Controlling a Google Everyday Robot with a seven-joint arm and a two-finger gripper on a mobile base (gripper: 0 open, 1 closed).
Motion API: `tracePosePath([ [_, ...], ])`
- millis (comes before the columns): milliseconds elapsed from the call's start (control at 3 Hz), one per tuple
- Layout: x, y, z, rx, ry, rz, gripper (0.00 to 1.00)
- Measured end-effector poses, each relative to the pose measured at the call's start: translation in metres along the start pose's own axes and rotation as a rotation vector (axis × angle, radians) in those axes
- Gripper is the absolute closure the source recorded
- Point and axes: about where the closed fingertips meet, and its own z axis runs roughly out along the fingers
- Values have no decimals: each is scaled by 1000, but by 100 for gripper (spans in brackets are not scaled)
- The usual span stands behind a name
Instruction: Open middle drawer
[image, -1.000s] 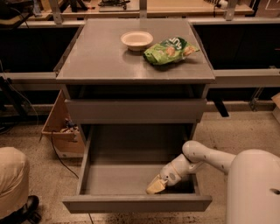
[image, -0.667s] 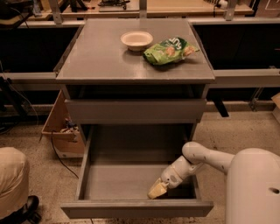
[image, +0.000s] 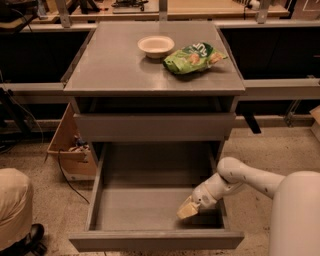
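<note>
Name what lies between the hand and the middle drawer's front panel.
Nothing: in the camera view, the hand sits inside the middle drawer, with only bare floor before the front panel.

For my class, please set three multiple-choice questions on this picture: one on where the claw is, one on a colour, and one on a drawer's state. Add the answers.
1. Where is the claw?
A. on the cabinet top
B. inside the lower drawer
C. on the floor

2. What colour is the snack bag?
A. green
B. red
C. blue

3. The lower drawer is:
A. shut
B. pulled out
C. missing

Answers:
1. B, the claw sits down in the drawer's box, near its right front corner.
2. A, the bag beside the bowl is green.
3. B, the drawer's front stands well forward of the cabinet and its inside shows.
</note>
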Motion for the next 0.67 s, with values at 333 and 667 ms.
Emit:
tracePosePath([
  [333, -4, -18, -54, 182, -7, -35, 100],
  [667, -9, -30, -124, 389, 16, -73, 100],
])
